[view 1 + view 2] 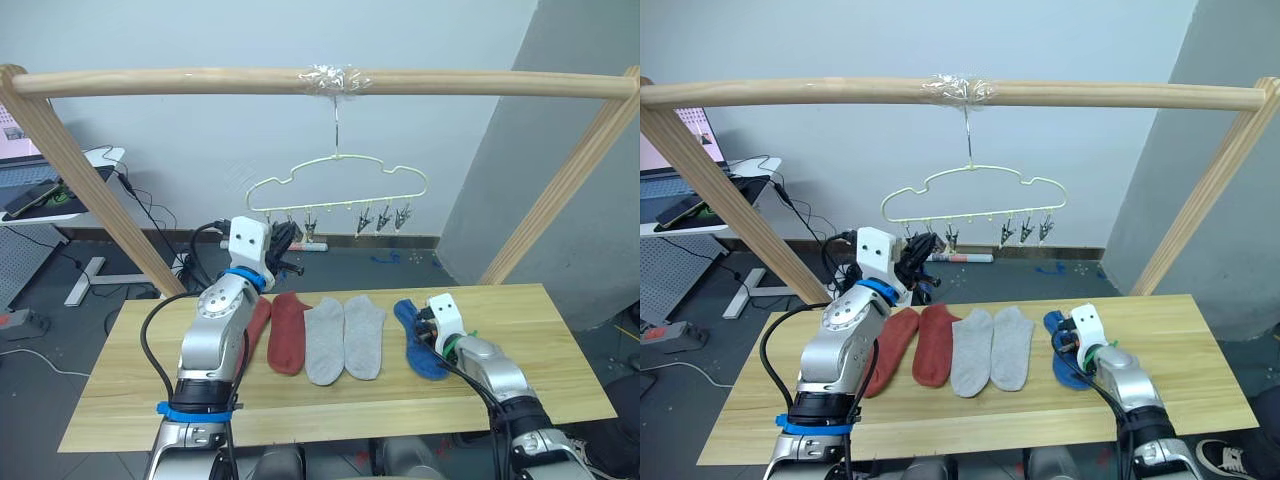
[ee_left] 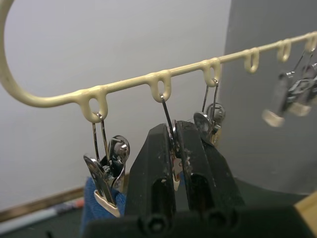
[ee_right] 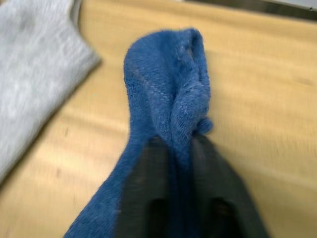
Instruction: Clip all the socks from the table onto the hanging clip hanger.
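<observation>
One blue sock (image 3: 168, 99) is pinched in the right gripper (image 3: 181, 148) on the counter (image 1: 560, 330); the left gripper (image 2: 174, 144) squeezes a hanger (image 1: 340, 180) clip (image 2: 168, 119), up and to the sock's left.

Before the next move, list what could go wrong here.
1. The left gripper squeezes one small metal clip on the thin pale-yellow wire clip hanger, which hangs from a single hook and could swing away.
2. The right gripper pinches only a bunched fold of the blue knit sock on the light wooden table; it could slip free when lifted.
</observation>
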Controlling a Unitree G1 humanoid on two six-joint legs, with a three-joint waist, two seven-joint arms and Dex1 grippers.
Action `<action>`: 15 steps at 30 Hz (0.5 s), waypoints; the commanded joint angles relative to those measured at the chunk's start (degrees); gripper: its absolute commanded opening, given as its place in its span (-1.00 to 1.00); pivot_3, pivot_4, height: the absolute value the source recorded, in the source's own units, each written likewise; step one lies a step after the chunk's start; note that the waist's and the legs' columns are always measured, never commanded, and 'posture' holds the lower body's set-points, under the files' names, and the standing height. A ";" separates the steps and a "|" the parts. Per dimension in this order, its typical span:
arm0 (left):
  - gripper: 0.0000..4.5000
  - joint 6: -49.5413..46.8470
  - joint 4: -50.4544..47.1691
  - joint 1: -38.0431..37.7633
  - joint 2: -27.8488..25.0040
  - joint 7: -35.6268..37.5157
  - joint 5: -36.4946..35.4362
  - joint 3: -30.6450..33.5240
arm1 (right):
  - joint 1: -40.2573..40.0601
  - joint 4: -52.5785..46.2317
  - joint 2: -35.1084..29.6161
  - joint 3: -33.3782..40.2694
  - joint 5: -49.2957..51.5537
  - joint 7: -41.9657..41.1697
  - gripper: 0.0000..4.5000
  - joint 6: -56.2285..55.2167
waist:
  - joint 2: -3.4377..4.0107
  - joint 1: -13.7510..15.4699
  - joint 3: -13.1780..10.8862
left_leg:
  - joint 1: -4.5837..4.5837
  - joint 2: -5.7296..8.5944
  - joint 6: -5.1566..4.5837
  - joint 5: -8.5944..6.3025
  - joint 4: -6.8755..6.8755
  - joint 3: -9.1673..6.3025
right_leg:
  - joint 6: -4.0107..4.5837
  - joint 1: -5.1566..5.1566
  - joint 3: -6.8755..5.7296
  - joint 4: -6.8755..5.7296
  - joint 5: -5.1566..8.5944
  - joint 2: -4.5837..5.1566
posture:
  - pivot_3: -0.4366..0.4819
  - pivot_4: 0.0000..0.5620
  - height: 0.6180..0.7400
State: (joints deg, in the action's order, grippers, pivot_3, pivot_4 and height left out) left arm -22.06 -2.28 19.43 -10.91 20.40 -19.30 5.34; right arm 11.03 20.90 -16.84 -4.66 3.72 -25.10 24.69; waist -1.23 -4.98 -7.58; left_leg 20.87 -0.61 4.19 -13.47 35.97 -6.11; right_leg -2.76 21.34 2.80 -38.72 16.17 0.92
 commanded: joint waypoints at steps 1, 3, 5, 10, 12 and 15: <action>-1.00 -13.31 -1.85 1.31 1.62 0.08 -12.99 5.68 | -2.66 -10.75 -2.40 -1.69 1.31 -4.91 -0.99 2.07 | 0.05 -0.10 -0.04 | 0.02 0.00 0.00 0.00 0.00 0.01 | 0.00 0.01 0.00 0.01 0.00 0.00 | -0.21 -0.62 1.00; -1.00 -24.51 -0.93 2.76 2.10 -0.93 -24.60 10.98 | -4.45 -22.49 -4.66 -2.44 5.74 -10.18 -0.99 6.88 | 0.10 -0.36 -0.09 | 0.03 0.00 0.00 0.00 0.01 0.01 | -0.01 0.05 0.01 0.01 0.00 0.01 | -0.23 -0.63 1.00; -1.00 -32.07 1.01 4.50 2.18 -3.23 -34.12 16.15 | -5.70 -33.43 -6.78 -2.47 13.02 -15.45 -0.99 14.54 | 0.13 -1.00 -0.14 | 0.05 -0.02 0.00 0.00 0.00 -0.01 | -0.01 0.08 0.00 -0.03 0.01 -0.01 | -0.25 -0.64 1.00; -1.00 -39.97 3.19 7.41 1.56 -8.19 -46.42 21.78 | -3.42 -45.56 -5.36 0.33 25.66 -15.52 -0.99 28.28 | -0.02 -1.27 -0.17 | 0.05 -0.09 0.02 -0.01 -0.01 -0.23 | 0.07 0.05 -0.22 -0.01 0.07 -0.11 | -0.28 -0.66 1.00; -1.00 -41.67 3.10 7.70 0.97 -8.43 -48.43 21.61 | -1.33 -47.07 -3.01 0.70 28.17 -13.54 -0.99 31.01 | -0.01 -1.28 -0.18 | 0.10 -0.08 0.04 -0.03 -0.03 -0.19 | 0.07 0.06 -0.19 0.07 0.07 -0.10 | -0.28 -0.66 1.00; -1.00 -42.85 1.93 7.36 0.26 -8.09 -49.77 20.37 | 1.18 -47.35 0.03 1.14 30.38 -10.60 -0.99 33.42 | -0.02 -1.21 -0.17 | 0.17 -0.07 0.08 -0.05 -0.03 -0.17 | 0.07 0.08 -0.16 0.16 0.07 -0.09 | -0.29 -0.67 1.00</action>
State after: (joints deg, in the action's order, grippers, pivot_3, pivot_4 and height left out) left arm -64.27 1.33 25.69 -9.89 11.89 -67.32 26.31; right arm 11.18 -24.61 -17.37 -5.27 31.88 -37.04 57.07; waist -1.24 -6.19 -7.75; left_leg 21.04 -0.68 4.29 -13.53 35.91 -6.29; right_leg -2.69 21.43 2.63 -38.52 16.24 0.83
